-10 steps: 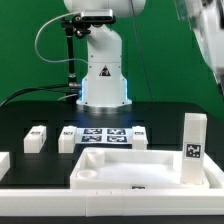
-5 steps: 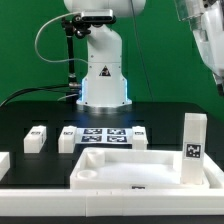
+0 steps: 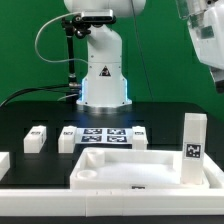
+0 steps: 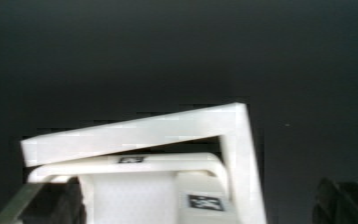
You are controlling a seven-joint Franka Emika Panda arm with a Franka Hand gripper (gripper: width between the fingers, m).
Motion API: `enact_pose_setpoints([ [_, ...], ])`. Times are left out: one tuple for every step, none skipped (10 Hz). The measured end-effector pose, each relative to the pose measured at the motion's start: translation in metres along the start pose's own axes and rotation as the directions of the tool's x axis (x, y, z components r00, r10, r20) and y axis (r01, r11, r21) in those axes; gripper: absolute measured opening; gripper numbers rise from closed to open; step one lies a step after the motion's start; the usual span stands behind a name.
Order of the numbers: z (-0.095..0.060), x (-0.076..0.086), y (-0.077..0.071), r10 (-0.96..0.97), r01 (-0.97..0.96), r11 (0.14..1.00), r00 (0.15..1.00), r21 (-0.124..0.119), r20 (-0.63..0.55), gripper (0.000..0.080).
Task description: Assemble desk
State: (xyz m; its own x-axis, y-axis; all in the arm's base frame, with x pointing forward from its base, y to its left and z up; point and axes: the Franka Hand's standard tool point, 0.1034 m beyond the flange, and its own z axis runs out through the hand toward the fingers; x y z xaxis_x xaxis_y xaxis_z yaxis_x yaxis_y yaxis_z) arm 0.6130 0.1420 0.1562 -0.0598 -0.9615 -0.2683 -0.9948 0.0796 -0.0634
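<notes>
High above the large white rimmed rectangular plastic desk panel (image 3: 110, 168), the gripper (image 3: 213, 72) is cut by the frame edge, jaws open, while one white square tagged leg (image 3: 193, 148) stands upright at the panel's corner and another leg (image 3: 37, 138) lies loose beyond it, so most of the fitting appears outstanding.
</notes>
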Motion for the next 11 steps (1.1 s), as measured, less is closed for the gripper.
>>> enact_pose_setpoints([
  [0.002, 0.003, 0.014, -0.104, 0.104, 0.994, 0.995, -0.018, -0.004, 0.0649],
  [0.003, 0.003, 0.024, -0.206, 0.206, 0.978, 0.978, -0.032, -0.002, 0.0649],
  [0.004, 0.002, 0.027, -0.257, 0.257, 0.966, 0.966, -0.037, -0.003, 0.0649],
  [0.004, 0.003, 0.026, -0.325, 0.325, 0.945, 0.946, -0.037, -0.001, 0.0649],
  [0.004, 0.003, 0.026, -0.442, 0.442, 0.896, 0.897, -0.037, 0.003, 0.0649],
  [0.005, 0.003, 0.026, -0.477, 0.477, 0.878, 0.879, -0.038, 0.005, 0.0649],
  [0.007, 0.004, 0.027, -0.57, 0.57, 0.821, 0.821, -0.035, 0.007, 0.0649],
  [0.02, 0.009, 0.037, -0.65, 0.65, 0.76, 0.76, -0.03, -0.009, 0.0649],
  [0.03, 0.02, 0.057, -0.726, 0.726, 0.686, 0.687, -0.058, 0.01, 0.0649],
  [0.037, 0.037, 0.075, -0.82, 0.819, 0.569, 0.572, -0.075, 0.027, 0.0649],
  [0.047, 0.057, 0.095, -0.863, 0.862, 0.499, 0.503, -0.086, 0.037, 0.0649],
])
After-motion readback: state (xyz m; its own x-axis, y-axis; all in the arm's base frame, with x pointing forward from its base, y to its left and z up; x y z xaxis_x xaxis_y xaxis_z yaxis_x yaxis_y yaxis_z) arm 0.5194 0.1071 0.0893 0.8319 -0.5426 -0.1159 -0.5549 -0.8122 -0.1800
